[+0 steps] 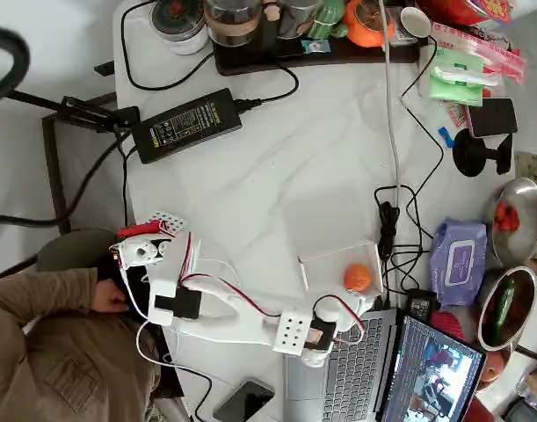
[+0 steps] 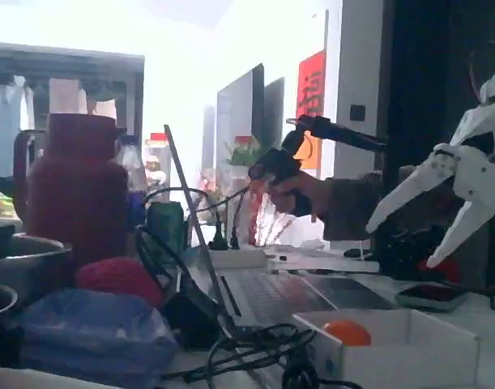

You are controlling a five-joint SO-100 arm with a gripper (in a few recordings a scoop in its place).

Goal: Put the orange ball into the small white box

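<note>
The orange ball (image 1: 357, 278) (image 2: 347, 332) lies inside the small white box (image 1: 323, 264) (image 2: 409, 350), at its right end in the overhead view. My white gripper (image 1: 354, 308) (image 2: 403, 241) stands open with nothing between its fingers. It hangs above the box in the fixed view. In the overhead view it sits just off the box's near wall, over the laptop's edge. The ball rests free, clear of both fingers (image 2: 385, 212).
A laptop (image 1: 356, 369) lies right next to the box, with a purple wet-wipes pack (image 1: 458, 260) and tangled black cables (image 1: 391, 220) to its right. Metal bowls (image 1: 514, 211) stand at the right edge, a power adapter (image 1: 185, 123) at the back left. A person (image 1: 48, 343) sits at the lower left.
</note>
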